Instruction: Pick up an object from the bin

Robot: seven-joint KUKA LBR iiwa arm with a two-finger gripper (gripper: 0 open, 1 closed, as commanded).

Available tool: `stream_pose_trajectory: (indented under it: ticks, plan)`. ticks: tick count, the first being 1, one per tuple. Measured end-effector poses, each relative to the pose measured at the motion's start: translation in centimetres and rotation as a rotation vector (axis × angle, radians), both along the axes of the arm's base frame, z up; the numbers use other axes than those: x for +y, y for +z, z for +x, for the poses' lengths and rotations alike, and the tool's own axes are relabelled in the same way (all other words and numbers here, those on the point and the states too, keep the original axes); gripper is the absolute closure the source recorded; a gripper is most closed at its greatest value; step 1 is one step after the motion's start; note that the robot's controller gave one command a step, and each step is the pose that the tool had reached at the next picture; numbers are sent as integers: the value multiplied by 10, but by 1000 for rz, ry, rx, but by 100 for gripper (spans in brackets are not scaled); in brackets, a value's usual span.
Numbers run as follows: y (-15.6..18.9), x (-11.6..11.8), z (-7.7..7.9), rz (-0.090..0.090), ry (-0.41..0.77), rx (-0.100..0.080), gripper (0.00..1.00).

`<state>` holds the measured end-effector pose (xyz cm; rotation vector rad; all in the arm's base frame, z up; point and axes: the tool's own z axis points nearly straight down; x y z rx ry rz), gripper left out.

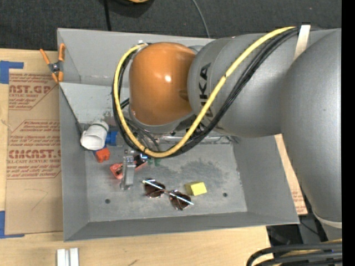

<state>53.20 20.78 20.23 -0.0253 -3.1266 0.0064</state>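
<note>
Left to right: white cup (94, 136) lies on its side at the left edge of the bin (217, 169) floor, at the foot of the sloped wall. My guess is loose stuff slides down there and stops. A blue piece (112, 137) sits just beside it, with a small orange block (102, 155) below and apart from both. Next is a small red piece (116, 170), left of centre on the floor. The gripper (127, 179) is down at floor level right beside it, on its right side. Nearest candidate for the pick is that red piece, but I can't confirm contact; they look touching or very nearly so. Claw state: can't tell if it's apart or together, since the wrist hides most of it and only a slim metal part pokes out below. Nothing visibly clamped, so I'd call the grasp not yet made. Right of that, sunglasses (166, 193) lie flat and folded open near the front wall, well clear of the claw. A yellow block (196, 189) is just beside their right lens. Above it all, the orange cover (161, 85) and looped cables (120, 87) of the arm (266, 76) hang over the bin's back half, coming in from the right. Risk: red piece is small and low, easy to nudge instead of pinch.
</note>
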Motion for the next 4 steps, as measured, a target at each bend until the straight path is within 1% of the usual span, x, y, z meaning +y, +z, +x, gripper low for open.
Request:
stream_pose_trajectory:
  ticks: [1, 2, 3, 4]
  plan:
    - [-5, -33, 8, 11, 36, -34, 0]
    - [-68, -40, 30, 6, -3, -16, 0]
    - [-133, -63, 28, 13, -3, -34, 100]
    - [-133, -63, 28, 14, -3, -34, 100]
